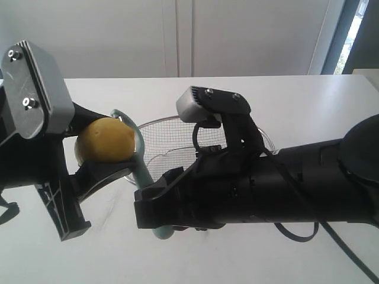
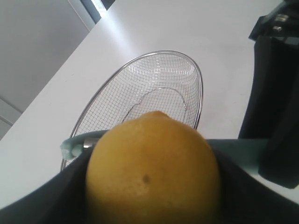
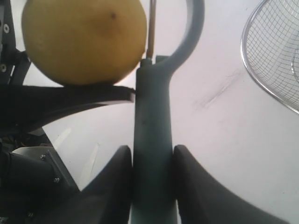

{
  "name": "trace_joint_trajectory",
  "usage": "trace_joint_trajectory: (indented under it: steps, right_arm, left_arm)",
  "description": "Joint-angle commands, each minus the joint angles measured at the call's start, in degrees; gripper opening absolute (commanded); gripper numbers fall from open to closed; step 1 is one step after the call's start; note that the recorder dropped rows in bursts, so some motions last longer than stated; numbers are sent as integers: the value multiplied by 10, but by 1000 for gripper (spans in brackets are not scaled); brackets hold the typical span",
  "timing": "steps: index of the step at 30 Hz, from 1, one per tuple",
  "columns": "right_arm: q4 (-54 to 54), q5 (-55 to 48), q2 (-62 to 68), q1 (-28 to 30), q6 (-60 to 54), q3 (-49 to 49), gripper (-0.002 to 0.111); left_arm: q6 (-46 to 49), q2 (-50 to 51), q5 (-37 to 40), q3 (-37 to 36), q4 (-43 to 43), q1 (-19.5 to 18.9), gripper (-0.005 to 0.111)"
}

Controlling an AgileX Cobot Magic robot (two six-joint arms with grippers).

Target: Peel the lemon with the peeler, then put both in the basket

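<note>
Lemon [image 1: 106,140] sits at the left of the frame, clamped in the left gripper [image 1: 113,144]; the peeler [image 1: 142,164], its blade at the fruit's right edge, stands upright at centre, handle pinched narrowly by the right gripper [image 3: 153,157]. At upper centre, the basket [image 1: 169,120] rests on the white table [image 1: 284,100].
</note>
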State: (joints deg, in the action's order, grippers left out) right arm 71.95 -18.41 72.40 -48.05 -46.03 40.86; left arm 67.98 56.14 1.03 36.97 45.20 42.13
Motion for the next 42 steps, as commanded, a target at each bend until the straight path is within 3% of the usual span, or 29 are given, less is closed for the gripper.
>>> trace_joint_trajectory:
  steps: [1,20,36,42]
  right_arm:
    - [-4,6,-21,1,-2,3,0]
    - [-14,55,-53,1,13,-31,0]
    - [-15,46,-188,1,13,-31,0]
    - [-72,58,-256,1,30,-42,0]
  left_arm:
    - [-1,-7,0,-2,8,3,0]
    - [0,-8,-1,-2,8,3,0]
    - [0,-8,-1,-2,8,3,0]
    - [0,-8,-1,-2,8,3,0]
